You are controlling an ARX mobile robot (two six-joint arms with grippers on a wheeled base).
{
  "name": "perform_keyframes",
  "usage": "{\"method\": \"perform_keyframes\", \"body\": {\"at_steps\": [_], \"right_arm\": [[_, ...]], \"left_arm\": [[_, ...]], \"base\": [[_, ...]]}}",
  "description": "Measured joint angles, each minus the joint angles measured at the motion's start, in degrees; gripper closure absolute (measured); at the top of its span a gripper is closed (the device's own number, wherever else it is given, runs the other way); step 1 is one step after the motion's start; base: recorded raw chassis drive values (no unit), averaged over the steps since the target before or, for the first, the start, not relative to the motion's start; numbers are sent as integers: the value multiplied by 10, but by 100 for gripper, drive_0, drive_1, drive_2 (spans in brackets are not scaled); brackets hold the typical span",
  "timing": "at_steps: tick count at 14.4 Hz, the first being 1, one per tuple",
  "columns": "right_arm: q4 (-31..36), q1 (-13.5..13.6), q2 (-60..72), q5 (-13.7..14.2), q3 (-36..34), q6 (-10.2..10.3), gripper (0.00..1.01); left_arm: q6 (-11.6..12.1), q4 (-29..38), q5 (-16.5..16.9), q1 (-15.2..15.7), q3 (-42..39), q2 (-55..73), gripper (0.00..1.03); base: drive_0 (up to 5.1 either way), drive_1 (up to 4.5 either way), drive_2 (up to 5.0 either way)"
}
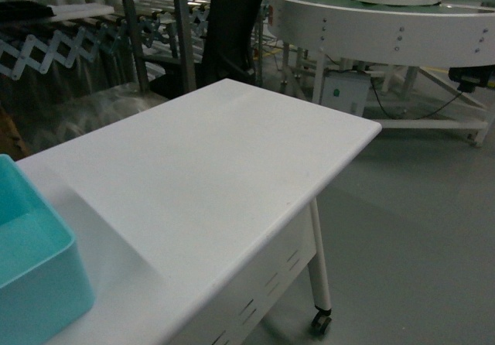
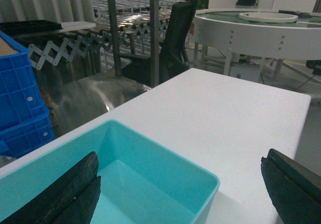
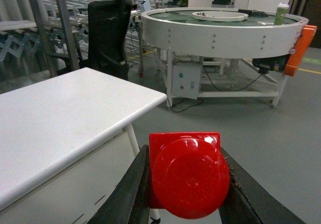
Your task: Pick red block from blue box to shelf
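The red block, glossy with its round stud facing the camera, sits clamped between the dark fingers of my right gripper, held in the air beyond the white table's corner and above the grey floor. My left gripper is open wide over the blue box. Its left finger hangs above the tub's inside, where no object shows in the visible part. The blue box stands at the table's near left corner. The steel shelf rises behind the table. Neither gripper appears in the head view.
The white table stands on castor legs. A black office chair is behind it. A large round white conveyor fills the back right. Dark blue ribbed crates are stacked at the left. Open grey floor lies to the right.
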Motion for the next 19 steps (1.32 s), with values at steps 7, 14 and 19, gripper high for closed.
{"method": "perform_keyframes", "body": {"at_steps": [7, 14, 19], "right_arm": [[0, 0, 0, 0, 0, 0, 73], [0, 0, 0, 0, 0, 0, 73], [0, 0, 0, 0, 0, 0, 73]], "left_arm": [[0, 0, 0, 0, 0, 0, 5], [0, 0, 0, 0, 0, 0, 5], [0, 0, 0, 0, 0, 0, 5]], "base": [[-147, -147, -147], [-145, -145, -145], [-151, -151, -151]]}}
